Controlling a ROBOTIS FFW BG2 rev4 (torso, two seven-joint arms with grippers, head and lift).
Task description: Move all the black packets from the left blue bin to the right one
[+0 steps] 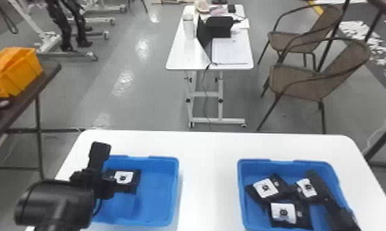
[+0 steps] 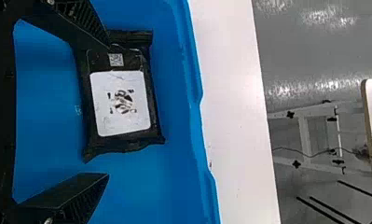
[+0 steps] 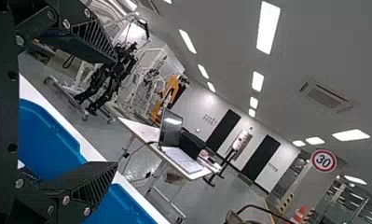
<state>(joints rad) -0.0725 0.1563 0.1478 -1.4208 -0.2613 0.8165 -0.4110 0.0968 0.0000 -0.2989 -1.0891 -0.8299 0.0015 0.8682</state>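
At the white table (image 1: 207, 150), in the left blue bin (image 1: 158, 199), the left gripper (image 2: 109, 111), fingers wide like on the right gripper (image 3: 116, 112), should first be well centred, then evenly squeeze the black packet (image 2: 123, 102) lying there.

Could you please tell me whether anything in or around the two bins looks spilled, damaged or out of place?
Nothing clearly stands out. The left bin holds a black packet, label up; three packets lie loosely at differing angles in the right bin. The right end effector partly covers that bin.
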